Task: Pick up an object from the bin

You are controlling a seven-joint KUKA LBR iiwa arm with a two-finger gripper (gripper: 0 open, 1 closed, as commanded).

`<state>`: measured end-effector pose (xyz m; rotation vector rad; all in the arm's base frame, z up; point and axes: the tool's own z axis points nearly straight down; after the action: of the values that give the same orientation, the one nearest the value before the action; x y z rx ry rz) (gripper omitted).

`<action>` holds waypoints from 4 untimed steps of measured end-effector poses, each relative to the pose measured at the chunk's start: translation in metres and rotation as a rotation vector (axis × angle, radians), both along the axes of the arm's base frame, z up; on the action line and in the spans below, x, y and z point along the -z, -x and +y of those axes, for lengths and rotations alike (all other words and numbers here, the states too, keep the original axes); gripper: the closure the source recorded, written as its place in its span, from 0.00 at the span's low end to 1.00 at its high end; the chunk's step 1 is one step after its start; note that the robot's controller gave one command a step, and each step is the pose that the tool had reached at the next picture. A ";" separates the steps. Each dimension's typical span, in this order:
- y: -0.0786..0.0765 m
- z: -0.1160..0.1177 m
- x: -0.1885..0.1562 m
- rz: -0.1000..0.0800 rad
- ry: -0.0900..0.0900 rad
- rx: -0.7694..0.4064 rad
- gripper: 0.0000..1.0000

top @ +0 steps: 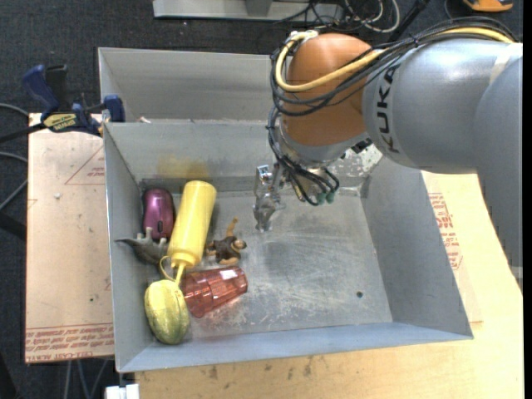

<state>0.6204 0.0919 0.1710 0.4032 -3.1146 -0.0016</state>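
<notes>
My gripper (266,210) hangs over the middle of the bin floor, its metal fingers pointing down with nothing between them. To its left lies a small brown toy figure (226,246). Beside that, a yellow bottle (192,223) lies lengthwise along the left side. A clear pink ribbed cup (214,291) rests on its side just below the brown figure. None of these touches the gripper.
Along the left wall lie a purple rounded thing (157,212), a dark grey shark-like toy (143,248) and an olive-yellow oval thing (168,312). The arm with its orange cover and cables looms over the bin's upper right.
</notes>
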 end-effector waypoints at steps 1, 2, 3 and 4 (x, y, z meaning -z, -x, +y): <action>0.000 -0.021 0.102 -0.007 -0.003 -0.028 0.00; 0.000 -0.021 0.099 -0.006 -0.003 -0.030 0.00; -0.004 0.007 0.095 -0.008 0.002 -0.100 0.00; 0.009 0.059 0.097 -0.010 -0.002 -0.235 1.00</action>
<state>0.6115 0.1507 0.0742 0.7674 -3.0556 -0.0028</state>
